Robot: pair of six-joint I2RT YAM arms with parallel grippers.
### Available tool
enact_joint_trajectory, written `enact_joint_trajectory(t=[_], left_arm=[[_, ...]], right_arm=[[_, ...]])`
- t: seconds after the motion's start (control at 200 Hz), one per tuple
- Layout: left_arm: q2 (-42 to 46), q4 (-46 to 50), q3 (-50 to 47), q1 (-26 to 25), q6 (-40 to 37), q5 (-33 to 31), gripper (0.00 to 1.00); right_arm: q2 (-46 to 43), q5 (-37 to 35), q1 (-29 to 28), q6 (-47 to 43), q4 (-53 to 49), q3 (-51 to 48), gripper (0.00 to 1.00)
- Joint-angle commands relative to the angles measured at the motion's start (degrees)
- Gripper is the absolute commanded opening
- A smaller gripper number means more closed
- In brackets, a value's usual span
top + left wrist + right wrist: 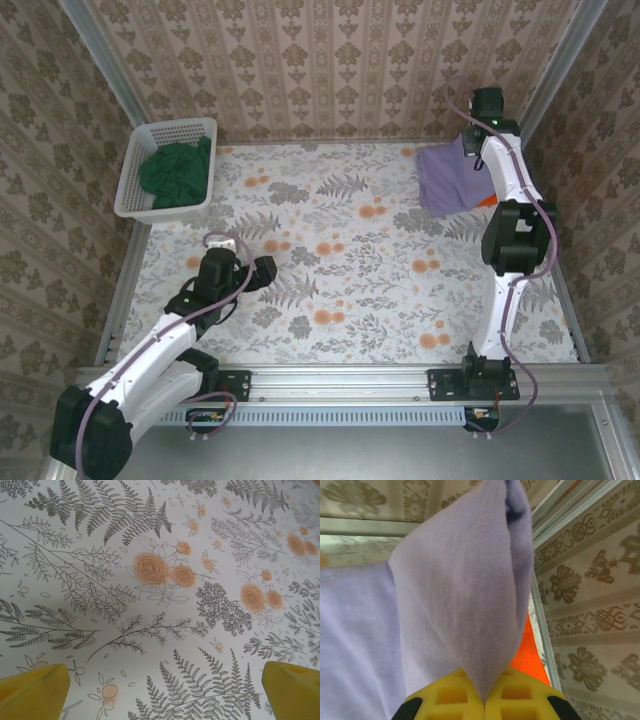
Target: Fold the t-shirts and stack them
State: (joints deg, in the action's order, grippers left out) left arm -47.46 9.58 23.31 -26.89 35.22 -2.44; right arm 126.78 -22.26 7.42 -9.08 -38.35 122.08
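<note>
Basket [129,185] far left, tee [178,172] inside; second tee [446,180] far right.

A: Setting?
B: Robot test cell, lab type. Left arm [165,345] and right arm [512,235] are bolted to an aluminium rail [350,383] along the near edge of a table [340,260].
A: The walls read as a home.
B: Dressing only. Wallpaper [320,60] sits on panels framed by bare metal posts [105,60]. A floral cloth covers the table. A plastic basket [180,125] stands far left.
</note>
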Motion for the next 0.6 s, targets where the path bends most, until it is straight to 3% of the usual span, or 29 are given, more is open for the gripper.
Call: enact_joint_trajectory(t=[0.0, 0.08, 0.14, 0.205, 0.235, 0.355, 0.45, 0.595], left_arm=[[-0.9, -2.2, -0.5, 0.4, 0.3, -0.8, 1.00], [-1.8, -2.6, -0.6, 0.4, 0.2, -1.2, 1.00], [-2.9, -3.1, -0.4, 0.4, -0.2, -1.3, 1.00], [-3.9, -3.0, -0.1, 0.4, -0.5, -1.7, 1.00], [-4.2, -3.0, 0.1, 0.4, -0.8, -1.8, 1.00], [-3.9, -2.4, 0.7, 0.4, -1.9, -1.7, 1.00], [-2.1, -1.8, 0.9, 0.4, -2.7, -1.8, 1.00], [0.2, -0.4, 1.6, 0.4, -2.2, -3.1, 1.00]], right_arm=[[4.6, 0.1, 2.7, -0.1, -1.4, 7.3, 0.00], [8.6, 0.0, 4.4, 1.1, -2.6, 11.3, 0.01], [11.4, -1.8, 4.9, 2.5, -3.1, 14.0, 0.29], [13.8, -6.1, 5.1, 4.1, -4.0, 17.0, 0.52], [14.8, -8.0, 5.2, 5.6, -5.9, 19.3, 0.74], [13.5, -10.5, 5.0, 13.0, -11.5, 22.4, 0.98], [7.5, -8.7, 4.5, 20.6, -10.8, 14.9, 1.00], [-7.1, -4.7, -0.1, 23.7, 3.3, -7.0, 0.99]])
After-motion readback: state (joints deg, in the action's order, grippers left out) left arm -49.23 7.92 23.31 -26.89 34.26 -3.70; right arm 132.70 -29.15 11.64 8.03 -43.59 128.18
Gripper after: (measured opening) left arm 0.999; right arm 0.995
